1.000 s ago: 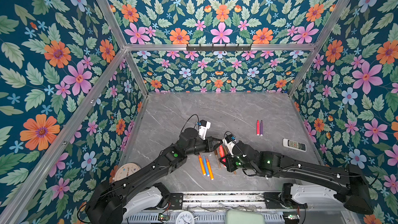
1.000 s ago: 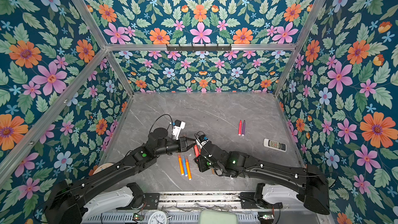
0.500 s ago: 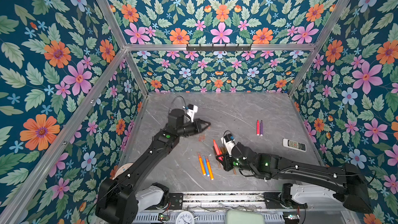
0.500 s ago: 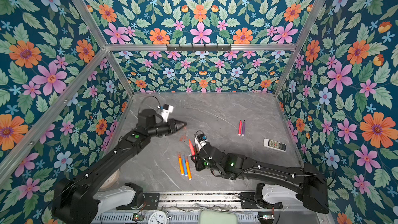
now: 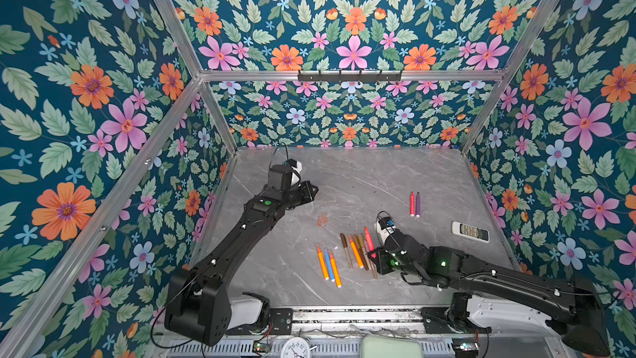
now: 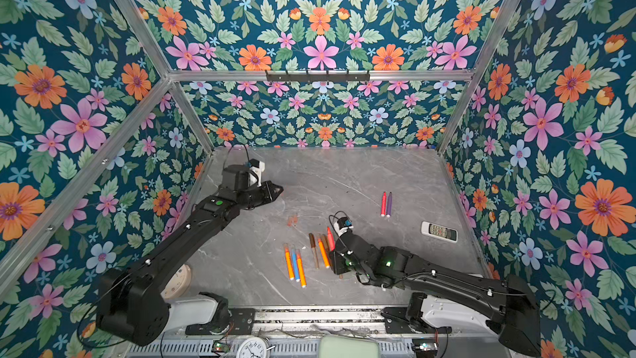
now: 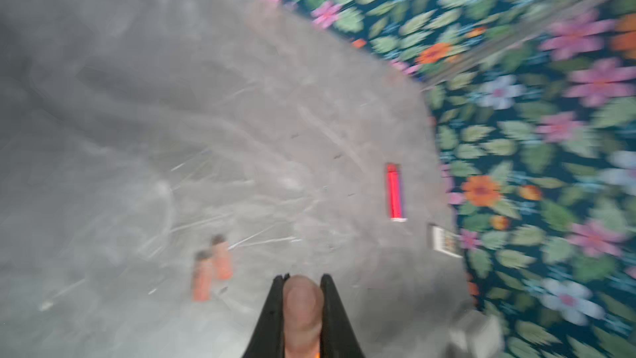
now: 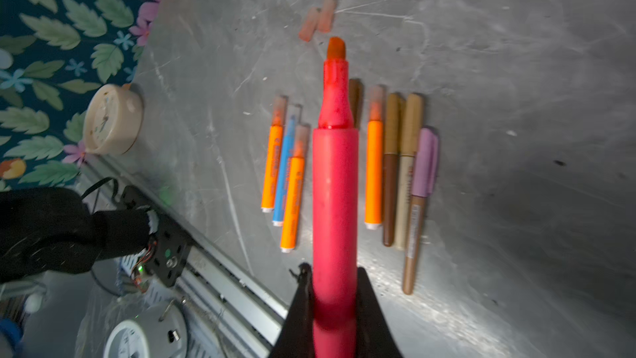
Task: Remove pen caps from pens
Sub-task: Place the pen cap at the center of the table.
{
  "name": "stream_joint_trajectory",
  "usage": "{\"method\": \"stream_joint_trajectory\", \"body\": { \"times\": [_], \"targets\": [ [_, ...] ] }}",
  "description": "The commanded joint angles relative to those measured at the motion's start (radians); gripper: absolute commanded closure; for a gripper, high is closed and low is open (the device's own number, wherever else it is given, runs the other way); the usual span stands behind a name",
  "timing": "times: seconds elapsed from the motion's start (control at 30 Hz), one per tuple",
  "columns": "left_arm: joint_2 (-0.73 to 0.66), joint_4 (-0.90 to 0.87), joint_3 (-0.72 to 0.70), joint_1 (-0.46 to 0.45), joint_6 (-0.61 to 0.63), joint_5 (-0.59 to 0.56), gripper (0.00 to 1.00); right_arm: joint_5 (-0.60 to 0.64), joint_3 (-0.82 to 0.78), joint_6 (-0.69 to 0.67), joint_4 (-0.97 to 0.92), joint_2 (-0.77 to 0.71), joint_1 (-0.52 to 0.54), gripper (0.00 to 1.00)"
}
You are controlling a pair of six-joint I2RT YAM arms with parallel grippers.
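Remote near two pens, clock partly behind left arm

Black left arm and right arm carry green lights, white bases, thin cables.

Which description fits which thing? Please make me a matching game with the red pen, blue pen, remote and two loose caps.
1 red pen
2 blue pen
3 remote
4 two loose caps

A between two orange pens
B on the table, off any pen
C clamped in the right tool, tip bare
D white, apart from the pens

Pairs: 1-C, 2-A, 3-D, 4-B
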Motion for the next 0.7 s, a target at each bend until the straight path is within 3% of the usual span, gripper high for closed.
{"method": "stream_joint_trajectory", "body": {
  "times": [0.0, 0.17, 0.27, 0.57, 0.67],
  "targets": [
    [0.049, -0.074, -0.064, -0.002, 0.063, -0.183, 1.0, -0.073, -0.047, 0.004, -0.081, -0.059, -0.135, 1.0],
    [0.107, 0.005, -0.112, -0.002, 0.06, -0.155, 1.0, -0.243, -0.068, -0.119, -0.185, -0.152, -0.447, 1.0],
    [0.151, 0.018, -0.109, -0.001, 0.076, -0.148, 1.0, -0.306, -0.059, -0.175, -0.237, -0.176, -0.577, 1.0],
    [0.288, 0.09, -0.089, -0.001, 0.09, -0.077, 0.94, -0.427, -0.043, -0.211, -0.213, -0.109, -0.844, 1.0],
    [0.301, 0.101, -0.085, -0.002, 0.092, -0.06, 0.9, -0.405, -0.003, -0.22, -0.212, -0.087, -0.876, 1.0]
  ]
}}
